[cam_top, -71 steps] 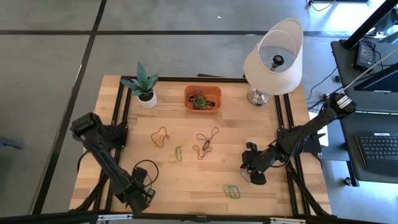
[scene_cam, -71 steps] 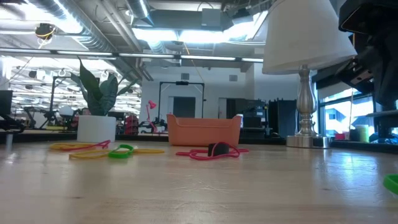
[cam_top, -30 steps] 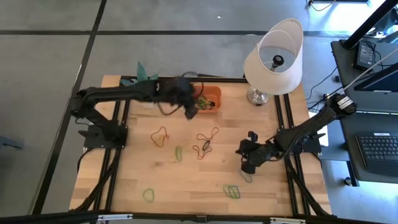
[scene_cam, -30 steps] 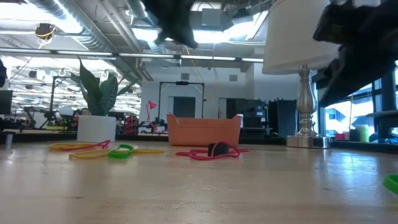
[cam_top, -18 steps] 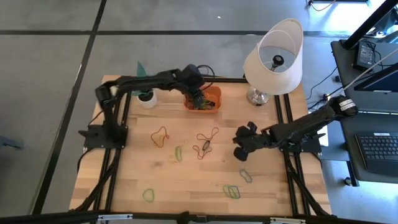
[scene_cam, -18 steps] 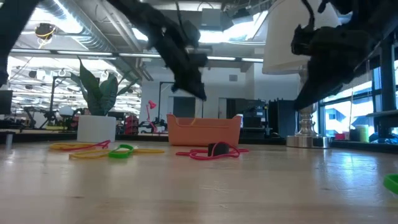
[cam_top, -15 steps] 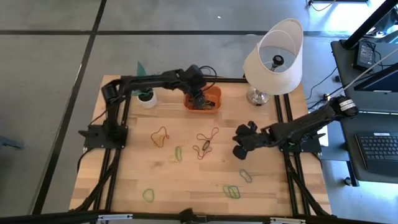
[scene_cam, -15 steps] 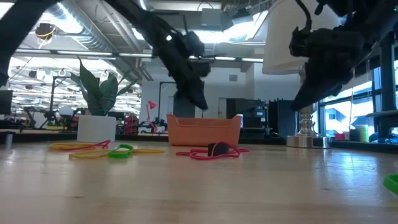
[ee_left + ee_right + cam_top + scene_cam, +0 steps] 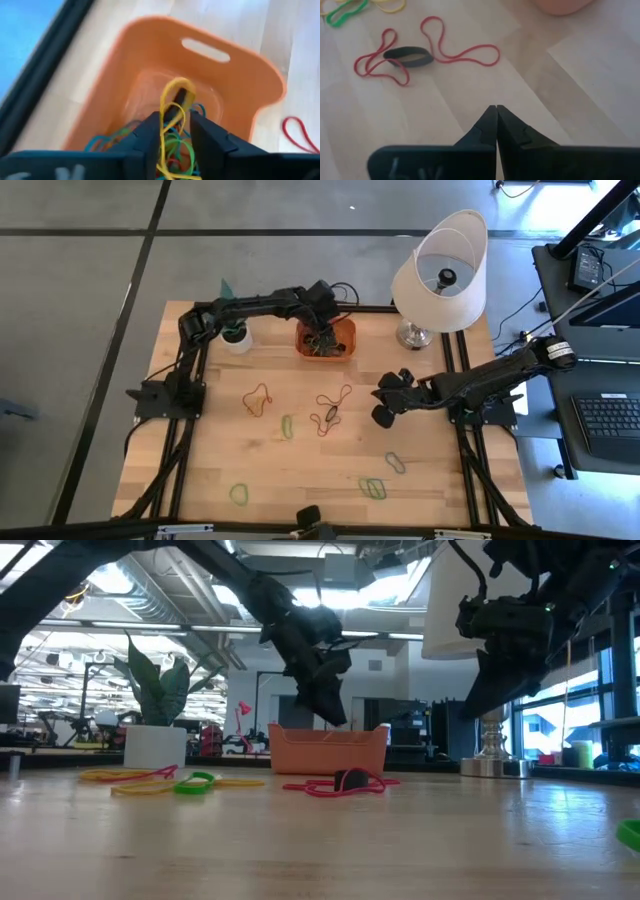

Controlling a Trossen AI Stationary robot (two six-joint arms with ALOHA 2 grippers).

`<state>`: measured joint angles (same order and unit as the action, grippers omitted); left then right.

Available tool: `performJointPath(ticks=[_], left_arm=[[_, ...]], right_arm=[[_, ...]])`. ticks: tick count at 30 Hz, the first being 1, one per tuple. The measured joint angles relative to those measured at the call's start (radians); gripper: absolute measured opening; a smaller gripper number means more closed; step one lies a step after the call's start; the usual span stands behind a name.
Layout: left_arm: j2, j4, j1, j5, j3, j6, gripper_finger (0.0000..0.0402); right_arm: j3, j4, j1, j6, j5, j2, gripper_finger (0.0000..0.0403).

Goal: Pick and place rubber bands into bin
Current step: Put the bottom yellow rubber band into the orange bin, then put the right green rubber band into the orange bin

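High view, left to right: left gripper point(image 9: 322, 338) over the small orange rectangular plastic bin point(image 9: 344, 330) at 12 o'clock, fingers parted, thin yellow rubber band point(image 9: 170, 107) draped between them above the pile inside. Loose on the table I count at least nine bands, among them yellow, green point(image 9: 287, 425), red point(image 9: 333, 402), dark point(image 9: 329, 417), grey-blue point(image 9: 396, 463), two green near 6 o'clock. Light, floppy, snaggy; pinch one strand. Right gripper point(image 9: 381, 415) closed, empty, at 3 o'clock.
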<state>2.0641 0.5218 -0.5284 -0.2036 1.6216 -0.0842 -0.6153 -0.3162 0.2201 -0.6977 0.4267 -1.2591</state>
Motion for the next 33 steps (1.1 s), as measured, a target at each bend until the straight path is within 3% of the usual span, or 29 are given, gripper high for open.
performJointPath(ticks=[8,12,16,19,23,27,33], left_arm=[[-0.008,0.13,-0.004,0.015,0.096,0.016,0.014],[-0.008,0.244,0.016,0.162,0.1,0.007,0.0141],[-0.008,0.326,0.034,0.251,0.1,0.018,0.0141],[-0.01,0.328,0.045,0.252,0.1,0.109,0.0141],[-0.049,0.329,0.063,0.163,0.1,0.215,0.014],[-0.112,0.378,0.132,0.166,0.1,0.254,0.0124],[-0.216,0.435,0.296,0.296,0.046,0.321,0.0066]], right_arm=[[0.0,-0.007,0.006,0.005,-0.001,0.0,0.0005],[0.0,-0.01,0.014,0.05,-0.016,0.0,0.0005],[0.0,-0.012,0.016,0.083,-0.099,0.0,0.0005],[0.0,-0.022,0.03,0.079,-0.141,0.0,0.0005],[0.0,-0.02,0.081,0.061,-0.14,0.0,0.0005],[0.0,-0.019,0.147,0.024,-0.139,0.0,0.0005],[0.0,-0.017,0.245,-0.038,-0.109,0.0,0.0005]])
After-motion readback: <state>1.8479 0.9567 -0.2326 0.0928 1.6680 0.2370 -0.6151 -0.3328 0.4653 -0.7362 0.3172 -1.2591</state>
